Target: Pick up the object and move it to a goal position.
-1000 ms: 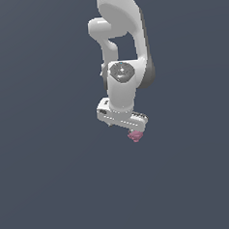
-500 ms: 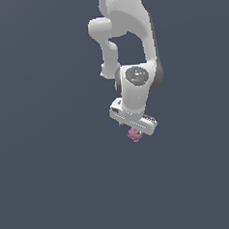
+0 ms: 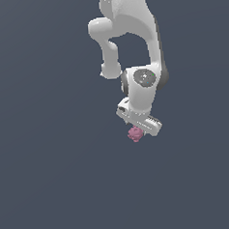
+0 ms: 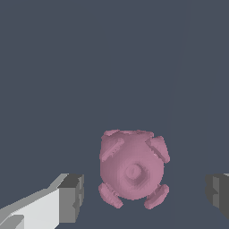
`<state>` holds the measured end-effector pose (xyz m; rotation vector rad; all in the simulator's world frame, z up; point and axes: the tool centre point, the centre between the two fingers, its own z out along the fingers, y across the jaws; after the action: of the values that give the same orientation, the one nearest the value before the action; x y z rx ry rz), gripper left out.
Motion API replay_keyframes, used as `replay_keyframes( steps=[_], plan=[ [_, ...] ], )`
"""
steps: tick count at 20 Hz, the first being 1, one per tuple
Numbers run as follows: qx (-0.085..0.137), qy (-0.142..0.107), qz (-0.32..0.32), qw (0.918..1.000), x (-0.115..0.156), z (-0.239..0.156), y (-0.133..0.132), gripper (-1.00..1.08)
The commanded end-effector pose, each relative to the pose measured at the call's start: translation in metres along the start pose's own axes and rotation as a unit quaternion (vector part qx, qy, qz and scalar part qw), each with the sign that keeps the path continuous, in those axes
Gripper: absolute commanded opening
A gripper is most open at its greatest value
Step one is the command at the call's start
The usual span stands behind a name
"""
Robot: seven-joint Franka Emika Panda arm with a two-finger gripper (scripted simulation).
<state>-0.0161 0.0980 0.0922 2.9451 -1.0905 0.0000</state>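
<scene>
Object: object (image 4: 132, 168), a small dusky-pink lump, roundish, with knobbly bumps around it and one small nub at its middle.
Object's place: just below the white gripper (image 3: 138, 128) in the exterior view, at the gripper's lower edge toward the exterior view's left; whether it touches the gripper there is too small to tell.
Gripper: jaws spread wide in the wrist view. One dark finger pad (image 4: 71, 198) stands to one side of the object and the other pad (image 4: 218, 193) well off to the far side. Clear gaps show between each pad and the object, so nothing is clamped.
Arm: white arm (image 3: 130, 33) comes down from the upper edge of the exterior view, bends at a rounded joint, and ends at the gripper above the object.
Things around the object: nothing else shows near it, and nothing lies between it and either pad.
Surface: plain flat slate-grey ground (image 3: 53, 179), seen all round the object in both views, with no edge, seam or mark to be made out.
Room: no walls or furniture can be told; the grey fills each view.
</scene>
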Motion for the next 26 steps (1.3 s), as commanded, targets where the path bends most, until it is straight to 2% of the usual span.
replay_keyframes(
  steps=[1,9,18,23,24,26],
  plan=[
    [0.0,0.0,0.008,1.0,-0.003,0.002,-0.002,1.0],
    [0.0,0.0,0.011,0.9999,-0.004,0.006,-0.003,1.0],
    [0.0,0.0,0.012,0.9999,-0.005,0.045,-0.002,1.0],
    [0.0,0.0,0.013,0.9999,-0.005,0.053,-0.003,1.0],
    [0.0,0.0,0.013,0.9999,-0.005,0.053,-0.003,-1.0],
    [0.0,0.0,0.013,0.9999,-0.005,0.053,-0.003,-1.0]
  ],
)
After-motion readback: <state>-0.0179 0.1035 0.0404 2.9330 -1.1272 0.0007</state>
